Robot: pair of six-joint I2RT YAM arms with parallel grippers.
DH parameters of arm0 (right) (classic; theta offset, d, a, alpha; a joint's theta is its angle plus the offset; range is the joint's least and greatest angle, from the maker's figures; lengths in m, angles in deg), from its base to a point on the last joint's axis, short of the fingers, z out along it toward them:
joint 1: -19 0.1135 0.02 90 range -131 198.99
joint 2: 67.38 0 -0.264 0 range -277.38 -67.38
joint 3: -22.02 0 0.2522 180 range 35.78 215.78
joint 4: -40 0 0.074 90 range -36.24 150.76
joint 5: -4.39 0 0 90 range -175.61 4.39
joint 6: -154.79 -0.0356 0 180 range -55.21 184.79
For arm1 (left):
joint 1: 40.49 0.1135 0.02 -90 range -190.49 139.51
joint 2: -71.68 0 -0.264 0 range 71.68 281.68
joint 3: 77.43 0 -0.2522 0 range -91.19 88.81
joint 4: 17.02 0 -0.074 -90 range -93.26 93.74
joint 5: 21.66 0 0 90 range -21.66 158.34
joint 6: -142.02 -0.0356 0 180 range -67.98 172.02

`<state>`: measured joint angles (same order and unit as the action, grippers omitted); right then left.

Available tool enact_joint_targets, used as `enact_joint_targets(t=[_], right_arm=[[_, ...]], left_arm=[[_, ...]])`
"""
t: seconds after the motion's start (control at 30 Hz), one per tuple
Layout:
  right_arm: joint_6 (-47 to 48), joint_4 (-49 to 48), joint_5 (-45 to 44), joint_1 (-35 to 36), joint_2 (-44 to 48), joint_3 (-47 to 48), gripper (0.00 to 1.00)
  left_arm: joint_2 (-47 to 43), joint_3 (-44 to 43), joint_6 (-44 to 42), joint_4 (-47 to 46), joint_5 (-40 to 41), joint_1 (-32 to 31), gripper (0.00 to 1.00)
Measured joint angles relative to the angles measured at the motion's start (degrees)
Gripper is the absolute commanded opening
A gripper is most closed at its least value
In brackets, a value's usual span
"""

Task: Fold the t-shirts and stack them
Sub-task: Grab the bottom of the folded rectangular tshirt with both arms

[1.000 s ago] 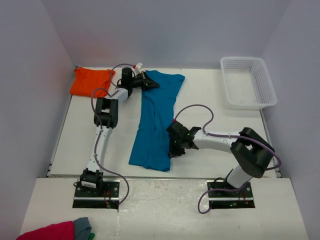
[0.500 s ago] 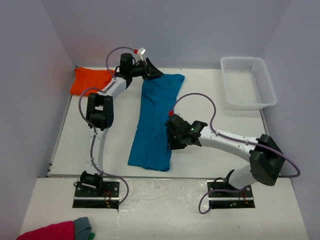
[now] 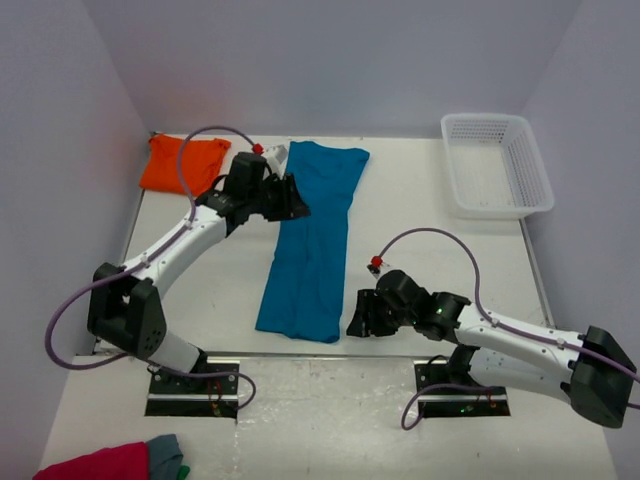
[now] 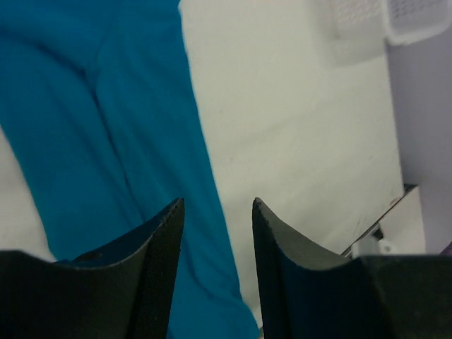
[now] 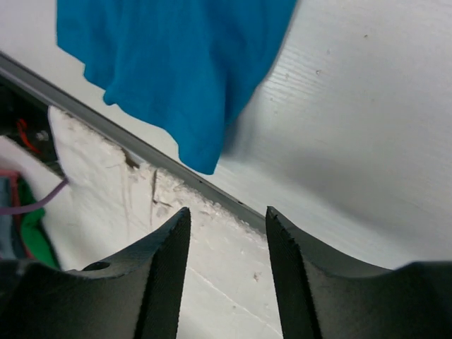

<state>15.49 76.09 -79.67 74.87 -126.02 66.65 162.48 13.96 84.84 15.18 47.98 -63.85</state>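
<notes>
From above: a teal-blue cotton t-shirt (image 3: 310, 245), folded into a long narrow strip, laid down the middle of the white table (image 3: 430, 230) with its near end at the front edge. In the far-left corner, a bright orange cotton t-shirt (image 3: 183, 163), folded and apart from the teal one. Over the strip's left edge near its far end, the left gripper (image 3: 293, 200). Low beside the strip's near right corner, the right gripper (image 3: 358, 322). At far right, a white plastic mesh basket (image 3: 540, 185). Off the table at bottom left, a crimson-pink cloth (image 3: 95, 465) touching a grey cloth (image 3: 165, 453).

Left wrist: left fingers (image 4: 159, 240) spread, gap empty — teal fabric and bare table beneath.

Right wrist: right fingers (image 5: 166, 247) spread, nothing between — over the table's front edge, with the teal corner just beyond.
</notes>
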Motion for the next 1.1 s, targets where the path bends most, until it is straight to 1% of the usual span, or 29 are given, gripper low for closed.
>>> enact_joint_targets(t=[0.03,0.07,0.1,0.17,0.3,0.4,0.53,0.67,0.97,1.1], right_arm=[[-0.74,-1.33,0.61,-0.02,1.75,-1.92,0.51],[-1.53,-3.5,1.27,-0.04,3.41,-4.0,0.52],[-2.36,-5.25,1.79,-0.04,4.39,-5.62,0.54],[-3.93,-9.33,3.06,-0.04,5.01,-8.55,0.54],[-6.97,-16.74,5.25,-0.04,1.81,-11.78,0.55],[-8.31,-20.76,5.88,-0.04,-2.58,-12.04,0.55],[-9.14,-24.52,6.05,-0.04,-5.6,-12.04,0.55],[-9.2,-25.46,6.03,-0.04,-7.37,-11.65,0.55],[-9.2,-27.06,6.36,-0.07,-14.62,-7.67,0.54],[-9.31,-27.58,7.04,-0.07,-16.41,-7.21,0.51]], left_arm=[[-2.62,3.48,-0.52,1.86,1.42,-0.9,0.47],[-5.09,6.71,-0.92,4.11,3.28,-1.33,0.55],[-7.04,9.11,-1.22,6.16,4.9,-1.2,0.57],[-10.8,13.42,-1.62,9.18,7.67,0.17,0.58],[-16.9,21.68,-2.23,10.49,7.98,4.35,0.58],[-17.51,25.81,-2.56,10.38,6.56,6.05,0.58],[-17.25,30.8,-2.93,9.66,3.17,7.72,0.57],[-17.27,33.24,-3.61,9.25,1.51,9.01,0.57],[-17.38,33.97,-4.13,7.76,-0.22,10.51,0.57],[-18.18,34.69,-4.0,7.69,-0.74,10.78,0.57]])
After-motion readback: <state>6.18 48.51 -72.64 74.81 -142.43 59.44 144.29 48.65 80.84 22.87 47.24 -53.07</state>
